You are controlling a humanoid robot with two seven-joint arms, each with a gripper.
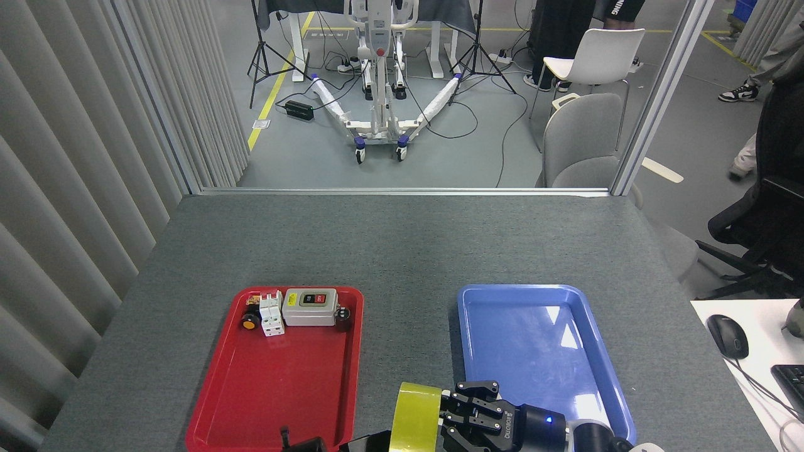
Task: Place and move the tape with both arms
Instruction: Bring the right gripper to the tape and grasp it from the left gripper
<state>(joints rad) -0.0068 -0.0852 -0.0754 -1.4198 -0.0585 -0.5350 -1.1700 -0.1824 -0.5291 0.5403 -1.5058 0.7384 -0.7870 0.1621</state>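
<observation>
Grey counter (402, 251): tape (414, 419) upright at 6 o'clock, mid-handover, right claw (455, 417) fingers on it, left claw (301, 443) state unclear, blue tray (468, 301) empty, placing left.

Grey felt table (402, 238) bearing red tray (276, 402) and blue tray (540, 301)
</observation>
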